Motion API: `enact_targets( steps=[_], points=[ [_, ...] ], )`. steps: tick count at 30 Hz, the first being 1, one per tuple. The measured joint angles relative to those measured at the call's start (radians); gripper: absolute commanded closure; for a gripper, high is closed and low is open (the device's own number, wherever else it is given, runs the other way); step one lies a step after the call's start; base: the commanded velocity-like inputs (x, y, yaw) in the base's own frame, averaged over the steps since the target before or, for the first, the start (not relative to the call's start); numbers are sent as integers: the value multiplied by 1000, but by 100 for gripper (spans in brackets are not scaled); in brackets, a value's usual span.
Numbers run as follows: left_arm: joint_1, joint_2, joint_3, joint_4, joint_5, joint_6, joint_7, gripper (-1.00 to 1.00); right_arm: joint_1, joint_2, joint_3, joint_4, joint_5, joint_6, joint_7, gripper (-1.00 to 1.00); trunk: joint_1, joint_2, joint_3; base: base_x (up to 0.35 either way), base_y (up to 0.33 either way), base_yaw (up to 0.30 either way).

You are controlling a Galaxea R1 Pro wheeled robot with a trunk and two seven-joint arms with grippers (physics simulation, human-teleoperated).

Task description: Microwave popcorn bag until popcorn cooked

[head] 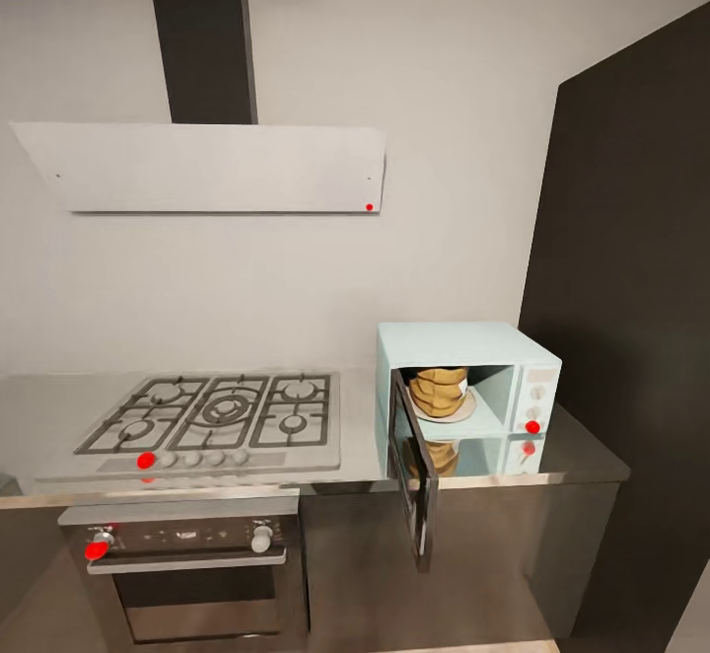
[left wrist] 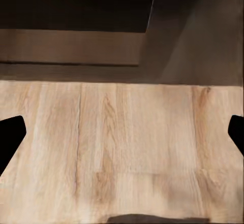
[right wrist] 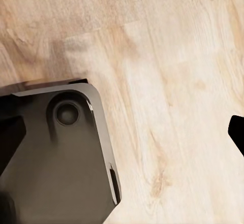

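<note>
Right of centre: popcorn bag (head: 440,392) inside microwave (head: 468,387) | door (head: 412,480) ajar, heating blocked | both grippers' fingers spread, empty.

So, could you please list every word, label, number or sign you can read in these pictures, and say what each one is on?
No text can be read.
Oven: a faint mark on the dark control panel between its knobs, too blurred to read.
Popcorn bag inside the open microwave: any label is too small to make out.
Hob and hood: only red dots, no lettering.
Both wrist views: bare wooden floor.
</note>
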State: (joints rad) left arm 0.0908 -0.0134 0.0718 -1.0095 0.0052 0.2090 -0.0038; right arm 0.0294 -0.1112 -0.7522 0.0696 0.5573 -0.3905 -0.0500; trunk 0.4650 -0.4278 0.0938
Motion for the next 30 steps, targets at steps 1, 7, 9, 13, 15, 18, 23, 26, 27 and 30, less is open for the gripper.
enact_targets(
  steps=[1, 7, 9, 13, 15, 18, 23, 26, 27, 30],
  points=[
    [-2, -3, -1, -75, 0, 9, 0, -100, 0, 0, 0, 0, 0, 0, 0, -100, 0, 0, 0, 0, 0, 0],
    [-98, -51, -8, -234, -1, 154, -1, -100, 0, 0, 0, 0, 0, 0, 0, -100, 0, 0, 0, 0, 0, 0],
    [-178, -64, -14, -216, -1, 166, -1, -100, 0, 0, 0, 0, 0, 0, 0, -100, 0, 0, 0, 0, 0, 0],
    [-356, -83, -80, -178, -2, 177, -2, -100, 0, 0, 0, 1, 0, 0, 0, -100, 0, 0, 0, 0, 0, 0],
    [-408, -88, -99, -160, -3, 175, -13, -100, 0, 0, 0, 0, 0, 0, 0, -100, 0, 0, 0, 0, 0, -97],
    [-432, -91, -131, -139, -3, 165, -58, -100, 0, 0, 0, 0, 0, 0, 0, -100, 0, 0, 0, 0, 0, -241],
    [-435, -89, -138, -91, -4, 46, -66, -100, 0, 0, 0, 0, 0, 0, 0, -100, 0, 0, 0, 0, 0, -272],
    [-435, -88, -139, -50, -4, -18, -66, -100, 0, 0, 0, 0, 0, 0, 0, -100, 0, 0, 0, 0, 0, -235],
    [-435, -86, -139, -36, -4, -27, -66, -100, 0, 0, 0, 1, 0, 0, 0, -100, 0, 0, 0, 0, 0, -212],
    [-435, -86, -139, -14, -4, -41, -66, -100, 0, 0, 0, 0, 0, 0, 0, -100, 0, 0, 0, 0, 0, -201]
  ],
)
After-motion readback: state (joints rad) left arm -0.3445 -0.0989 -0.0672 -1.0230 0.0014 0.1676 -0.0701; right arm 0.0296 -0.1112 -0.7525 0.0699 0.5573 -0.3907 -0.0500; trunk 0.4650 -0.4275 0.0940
